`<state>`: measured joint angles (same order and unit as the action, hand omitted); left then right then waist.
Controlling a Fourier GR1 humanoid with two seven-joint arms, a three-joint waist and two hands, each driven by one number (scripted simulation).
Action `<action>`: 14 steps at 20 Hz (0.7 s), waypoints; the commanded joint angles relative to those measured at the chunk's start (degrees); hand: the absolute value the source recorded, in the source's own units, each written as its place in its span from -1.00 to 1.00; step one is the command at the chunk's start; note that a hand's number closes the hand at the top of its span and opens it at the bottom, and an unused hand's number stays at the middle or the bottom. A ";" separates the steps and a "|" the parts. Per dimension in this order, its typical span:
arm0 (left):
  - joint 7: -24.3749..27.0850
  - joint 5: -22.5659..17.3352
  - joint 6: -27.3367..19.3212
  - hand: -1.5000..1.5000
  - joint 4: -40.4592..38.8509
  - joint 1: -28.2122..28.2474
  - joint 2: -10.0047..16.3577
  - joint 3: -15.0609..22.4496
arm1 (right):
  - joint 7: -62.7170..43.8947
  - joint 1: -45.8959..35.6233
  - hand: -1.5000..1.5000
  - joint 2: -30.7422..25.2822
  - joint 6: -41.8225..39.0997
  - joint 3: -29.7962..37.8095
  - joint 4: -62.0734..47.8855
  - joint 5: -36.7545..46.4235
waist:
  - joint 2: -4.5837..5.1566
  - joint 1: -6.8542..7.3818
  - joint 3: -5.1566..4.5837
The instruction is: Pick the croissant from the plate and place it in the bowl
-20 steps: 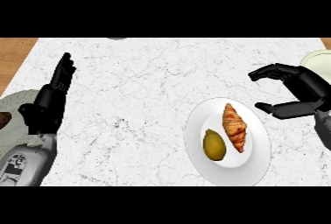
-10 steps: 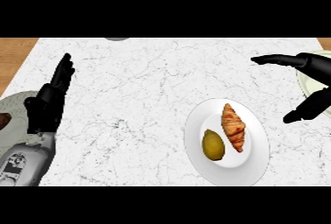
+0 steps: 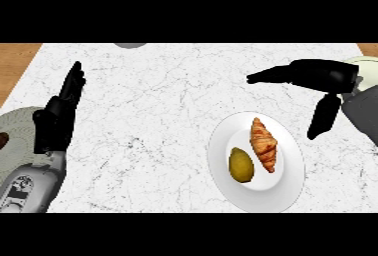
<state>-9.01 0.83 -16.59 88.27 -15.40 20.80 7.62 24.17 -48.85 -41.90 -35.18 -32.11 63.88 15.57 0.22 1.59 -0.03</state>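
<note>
A golden-brown croissant (image 3: pixel 263 144) lies on the right half of a white plate (image 3: pixel 288 185), next to a yellow-green pear (image 3: pixel 241 164). My right hand (image 3: pixel 319 76) hovers above and right of the plate, open, with fingers stretched left and the thumb pointing down toward the plate's rim. It touches nothing. A pale bowl (image 3: pixel 368 64) peeks out at the right edge, mostly hidden behind that hand. My left hand (image 3: pixel 59 115) rests open at the left, fingers pointing up.
A grey round dish (image 3: pixel 18 137) sits at the left edge, partly hidden by my left forearm. A small grey object (image 3: pixel 131 45) shows at the counter's far edge. Wooden floor shows past the counter's top left corner.
My right hand opened from a curled pose and its fingers stretched out to the left, above the plate's upper right. The left hand stayed put.
</note>
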 commanded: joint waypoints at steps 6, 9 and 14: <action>1.68 2.11 0.70 0.00 -0.46 2.18 -1.14 -0.45 | -3.30 -0.62 -1.00 5.86 -7.55 -5.71 1.76 9.29 | -0.21 -1.22 0.00; -2.58 -0.65 3.14 0.00 1.70 0.05 0.82 -3.69 | -8.27 0.54 -1.00 9.70 -7.81 -6.65 3.85 11.43 | -0.31 -1.35 0.01; 0.10 2.15 1.73 0.00 5.01 6.01 -0.88 -2.17 | -11.59 4.52 -1.00 10.74 -7.82 -9.53 5.95 17.76 | -0.37 -1.38 0.02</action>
<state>-9.21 2.04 -15.04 91.16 -12.01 20.23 5.28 15.48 -47.13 -32.37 -41.93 -40.17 67.22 29.66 -0.04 0.45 -0.02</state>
